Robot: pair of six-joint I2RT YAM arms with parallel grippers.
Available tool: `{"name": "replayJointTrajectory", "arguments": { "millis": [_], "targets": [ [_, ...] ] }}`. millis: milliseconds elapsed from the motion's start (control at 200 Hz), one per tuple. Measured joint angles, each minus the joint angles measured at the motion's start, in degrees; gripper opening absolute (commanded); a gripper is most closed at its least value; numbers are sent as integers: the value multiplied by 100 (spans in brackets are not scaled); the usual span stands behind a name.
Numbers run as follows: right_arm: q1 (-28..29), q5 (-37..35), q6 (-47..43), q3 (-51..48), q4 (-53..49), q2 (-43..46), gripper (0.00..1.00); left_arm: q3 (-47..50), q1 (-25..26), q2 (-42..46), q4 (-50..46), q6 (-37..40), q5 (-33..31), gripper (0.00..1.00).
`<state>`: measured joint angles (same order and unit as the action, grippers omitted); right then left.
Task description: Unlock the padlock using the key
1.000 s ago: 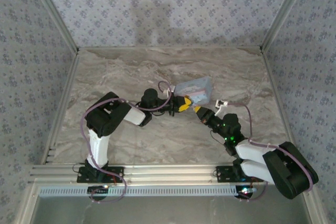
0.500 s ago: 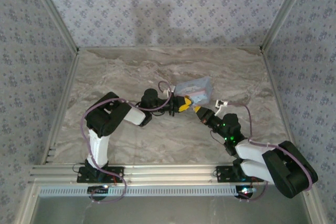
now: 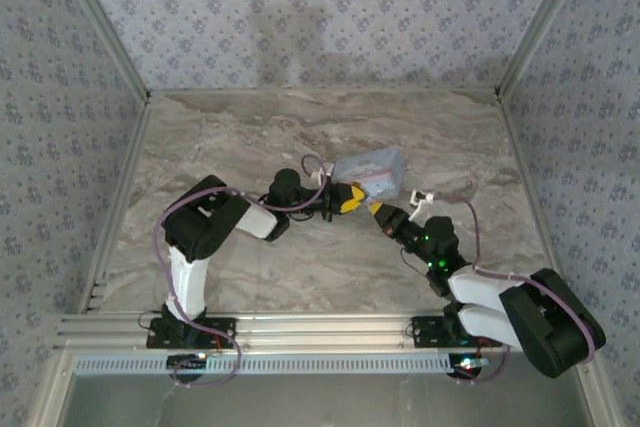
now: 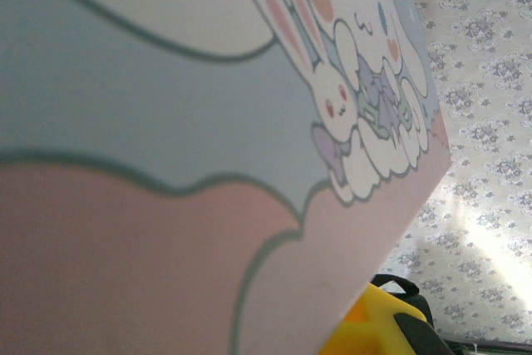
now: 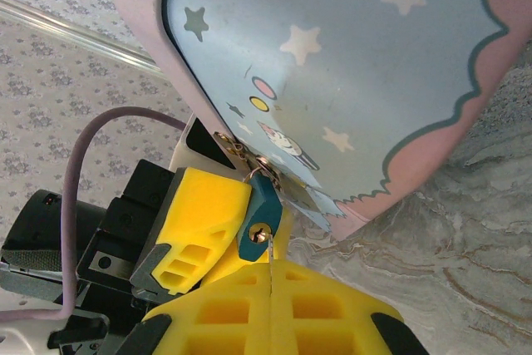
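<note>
a light blue rectangular tin (image 3: 372, 165) with a pink scalloped border and white cartoon rabbits lies a little past the middle of the grey marbled table (image 3: 250, 137). both grippers meet at its near edge, about 6 o'clock from it. the left gripper (image 3: 347, 198) reaches in from 9 o'clock and the right gripper (image 3: 380, 213) from 4 o'clock, their yellow tips nearly touching. the small white object (image 3: 420, 197) by the right gripper is its own camera mount, just apart from the tin.

in the right wrist view, the tiny dark teal padlock (image 5: 259, 212) hangs from the metal clasp at the tin's 7 o'clock corner, with its small gold keyhole end pointing down to 6 o'clock. the left gripper is closed. its ribbed yellow fingers (image 5: 204, 220) sit tight against the padlock, one at 9 o'clock and more yellow behind it at 3 o'clock, so it seems to pinch the lock. the right gripper is clamped on a thin silver key (image 5: 270, 260). the blade rises straight to 12 o'clock from the seam between its yellow fingers (image 5: 224, 313), and the tip meets the gold keyhole. how far it has gone in cannot be told.

in the left wrist view the tin's printed face sits very close, with a yellow fingertip (image 4: 363, 334) at 5 o'clock.
</note>
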<state>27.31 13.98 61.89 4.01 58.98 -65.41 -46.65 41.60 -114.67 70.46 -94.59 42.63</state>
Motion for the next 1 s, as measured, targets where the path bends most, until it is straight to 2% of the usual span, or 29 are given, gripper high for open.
{"name": "replayJointTrajectory", "arguments": {
  "millis": [999],
  "targets": [
    [35, 28, -44, 33, 103, -55, 0, 0, 2, 0, 4, -2, 0, 0]
  ]
}}
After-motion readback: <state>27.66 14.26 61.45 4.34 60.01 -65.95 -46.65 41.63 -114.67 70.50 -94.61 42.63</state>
